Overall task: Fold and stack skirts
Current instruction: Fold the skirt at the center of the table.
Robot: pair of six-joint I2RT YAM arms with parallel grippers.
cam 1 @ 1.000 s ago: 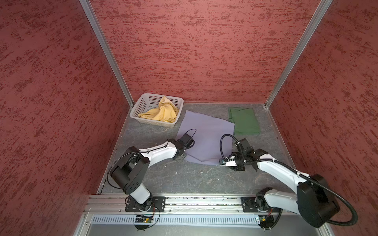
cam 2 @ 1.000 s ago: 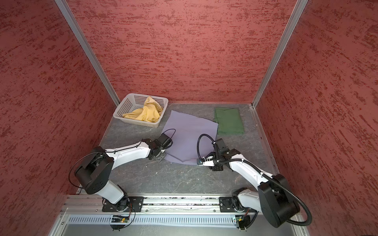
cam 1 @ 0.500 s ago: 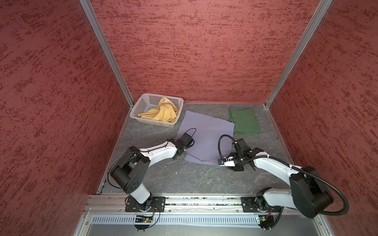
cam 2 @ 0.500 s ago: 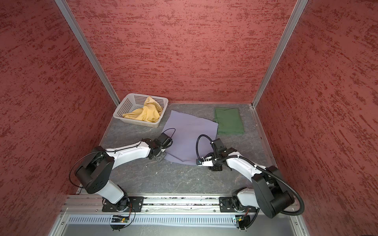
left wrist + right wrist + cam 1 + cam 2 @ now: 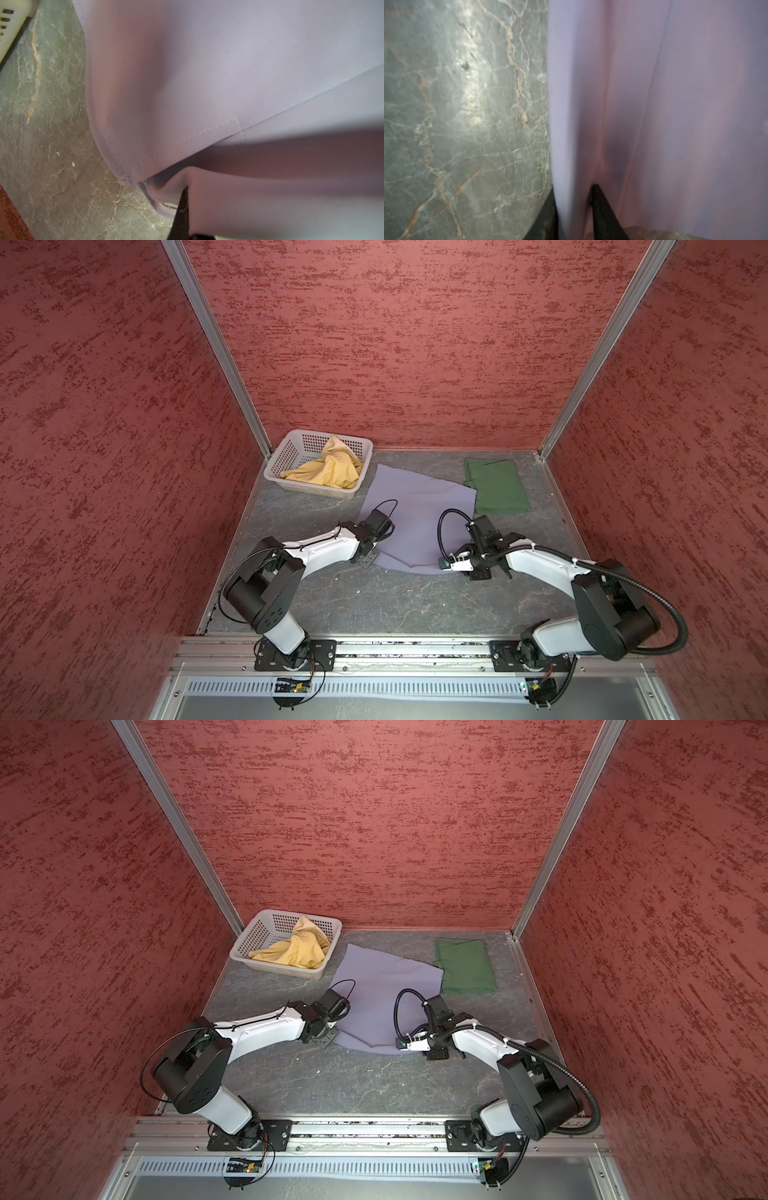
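Work item: the pale lavender-grey cloth skirt (image 5: 419, 514) lies spread flat at mid-table. Its far right corner is just beside the green garment.
Left gripper: the left gripper (image 5: 369, 561) is clamped on the skirt's near left corner. The left wrist view shows the stitched hem corner drawn up against one black finger (image 5: 182, 207).
Right gripper: the right gripper (image 5: 575, 207) sits at the near right corner. A ridge of cloth runs between its two black fingers, which are closing on it.
Reason for hold: once both near corners are taken, the near hem can travel as one edge. This is judged to be the start of a fold toward the far hem.
Finished item: the dark green folded cloth skirt (image 5: 496, 485) lies as a flat rectangle in the far right corner, probably the stack base.
Waiting item: the crumpled mustard-yellow cloth skirt (image 5: 328, 468) sits in the white perforated plastic basket (image 5: 277, 458), far left.
Edges: the near hem bows between the grippers. The far hem lies free and may drag.
Open room: the grey marbled tabletop (image 5: 374, 601) is bare on the robot's side. The basket and the green skirt flank the fold path closely.
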